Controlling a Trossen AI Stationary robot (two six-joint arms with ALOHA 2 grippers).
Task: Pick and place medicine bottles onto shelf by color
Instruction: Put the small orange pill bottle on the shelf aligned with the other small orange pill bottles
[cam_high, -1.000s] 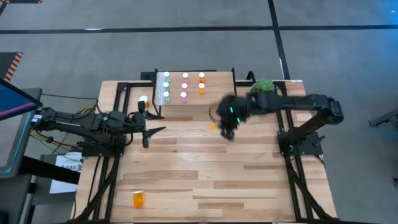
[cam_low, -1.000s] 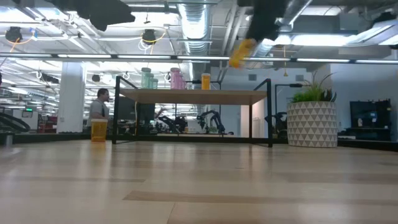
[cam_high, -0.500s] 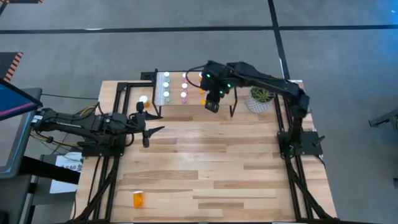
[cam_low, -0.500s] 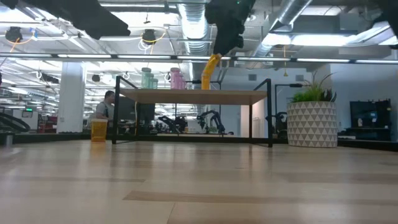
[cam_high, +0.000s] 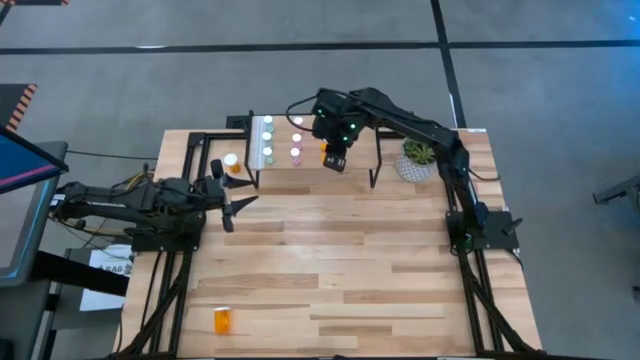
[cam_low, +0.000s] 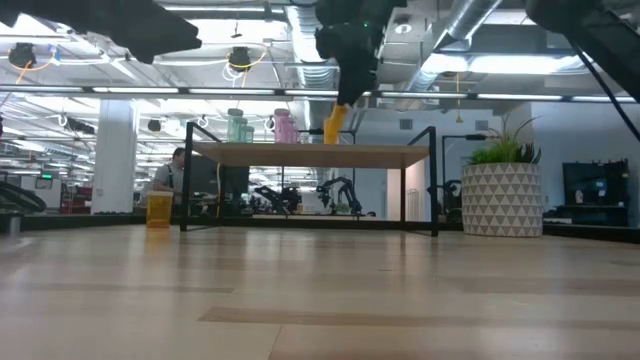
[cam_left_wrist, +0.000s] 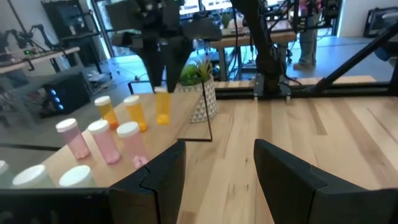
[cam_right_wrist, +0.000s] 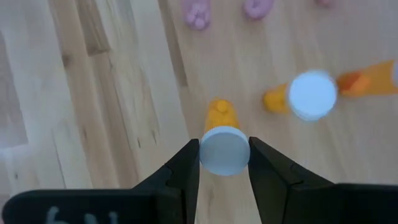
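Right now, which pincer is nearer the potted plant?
Right. The right pincer hangs over the shelf beside the potted plant; the left pincer is across the table.

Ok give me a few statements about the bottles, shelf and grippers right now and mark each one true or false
1. The right gripper grips an orange bottle by its white cap above the shelf. True.
2. The left gripper holds a pink bottle. False: its fingers stand open and empty.
3. An orange bottle lies on the table near its front left corner. True.
4. The potted plant stands on the shelf. False: it stands on the table beside the shelf.
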